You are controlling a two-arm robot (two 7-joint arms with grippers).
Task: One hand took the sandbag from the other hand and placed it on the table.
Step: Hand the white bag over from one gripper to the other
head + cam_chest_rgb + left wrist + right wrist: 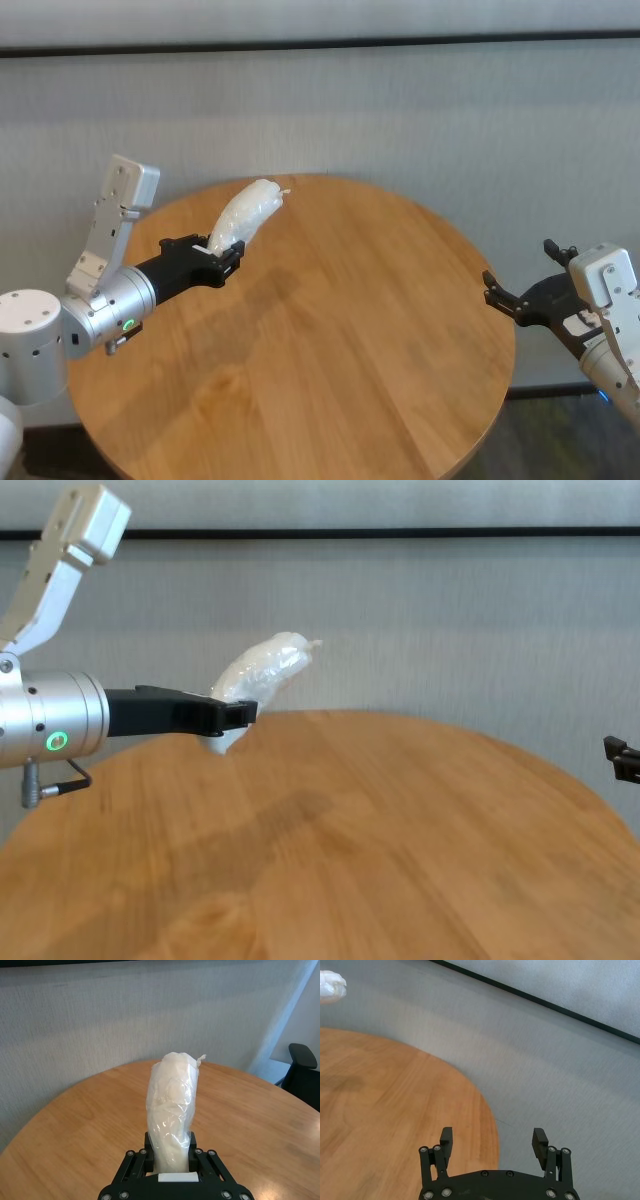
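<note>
The white sandbag (pixel 245 213) sticks up and forward out of my left gripper (pixel 222 258), the green-lit hand, which is shut on its lower end above the left side of the round wooden table (pixel 330 340). In the left wrist view the sandbag (pixel 171 1112) rises between the black fingers (pixel 193 1149), its tied tip on top. It also shows in the chest view, sandbag (pixel 258 675) above the table (pixel 330 850). My right gripper (pixel 520 297), the blue-lit hand, hangs open and empty just off the table's right edge; its fingers (pixel 540 1141) stand wide apart.
A grey wall runs behind the table. A black chair (pixel 302 1072) stands off the table's far right side. The wood top (pixel 385 1110) between the two grippers carries only the left arm's shadow.
</note>
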